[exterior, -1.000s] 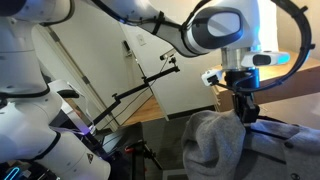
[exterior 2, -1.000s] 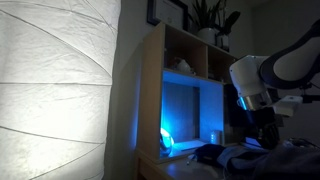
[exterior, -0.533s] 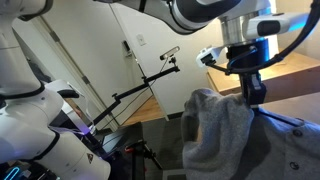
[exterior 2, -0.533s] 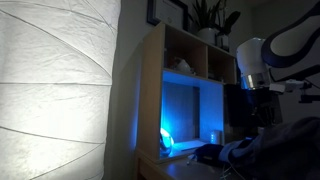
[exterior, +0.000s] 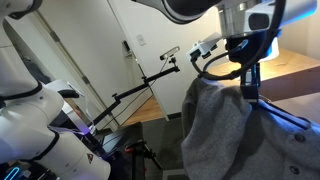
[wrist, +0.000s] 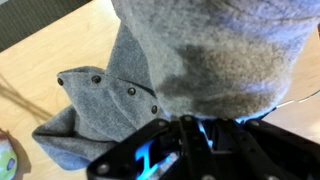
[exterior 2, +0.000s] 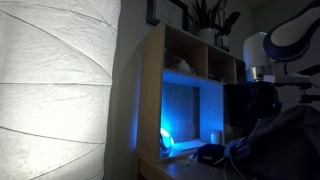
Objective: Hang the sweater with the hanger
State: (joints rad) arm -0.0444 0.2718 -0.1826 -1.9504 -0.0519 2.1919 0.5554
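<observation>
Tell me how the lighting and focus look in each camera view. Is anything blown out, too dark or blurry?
In an exterior view, the light is even and the sweater is clear. In an exterior view, the room is dark, the lamp is blown out white, a shelf glows blue, and the sweater is nearly a silhouette. In the wrist view, the sweater is close to the lens and looks soft.

In an exterior view the camera sits close beside the robot's white base (exterior: pixel 25 125), facing a pale wall, with the sweater (exterior: pixel 225 125) near on the right. In an exterior view it looks from a dim spot (past a big lamp (exterior 2: pixel 55 90)) toward a blue-lit shelf (exterior 2: pixel 190 95). Both exterior views show the gripper (exterior: pixel 248 90) and the sweater. The wrist view looks down from very close, and the cloth fills about half of it.
</observation>
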